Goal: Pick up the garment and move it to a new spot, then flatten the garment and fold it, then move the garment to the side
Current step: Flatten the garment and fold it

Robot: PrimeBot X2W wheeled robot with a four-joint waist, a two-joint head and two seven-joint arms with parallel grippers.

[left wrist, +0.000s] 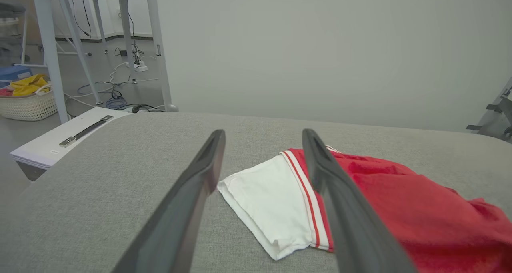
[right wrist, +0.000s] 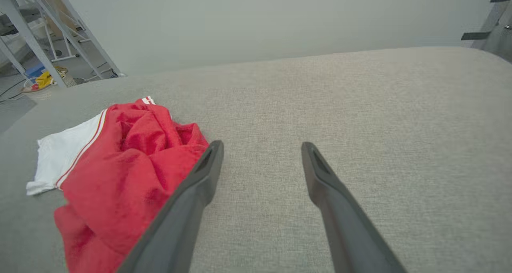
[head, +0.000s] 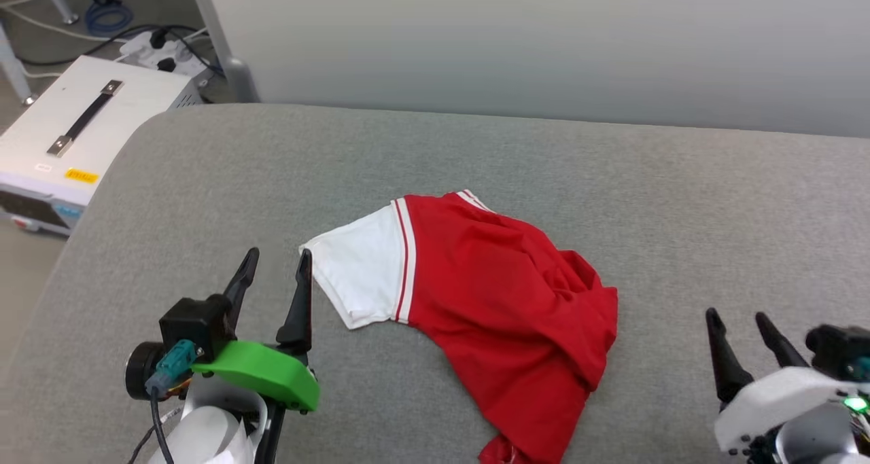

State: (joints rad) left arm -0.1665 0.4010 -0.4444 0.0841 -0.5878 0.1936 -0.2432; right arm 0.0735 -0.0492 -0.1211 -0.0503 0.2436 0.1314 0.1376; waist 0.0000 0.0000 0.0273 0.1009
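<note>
Garment [head: 503, 294] lies in a crumpled heap on the grey cloth-covered desk [head: 612, 179], about midway between its left and right ends and reaching toward the near edge. It is touched by nothing.

It looks like light, limp jersey cloth that will sag and drape when lifted, so it probably needs two spread holds, at the shoulder seam or hem corners, rather than one pinch in the bunched middle.

The left pincer [head: 279, 257] hovers just beside the white sleeve [head: 360, 274], fingers wide apart and empty. The right pincer [head: 736, 314] stands well apart toward the desk's right end, also spread wide and holding nothing.

The sleeve lies flat, bordered by red-white striped trim [head: 404, 260], and offers the cleanest edge to grasp.

The right wrist view reveals deep folds on the red side that the head view flattens. The left wrist view shows the sleeve's doubled edge between the fingers.
</note>
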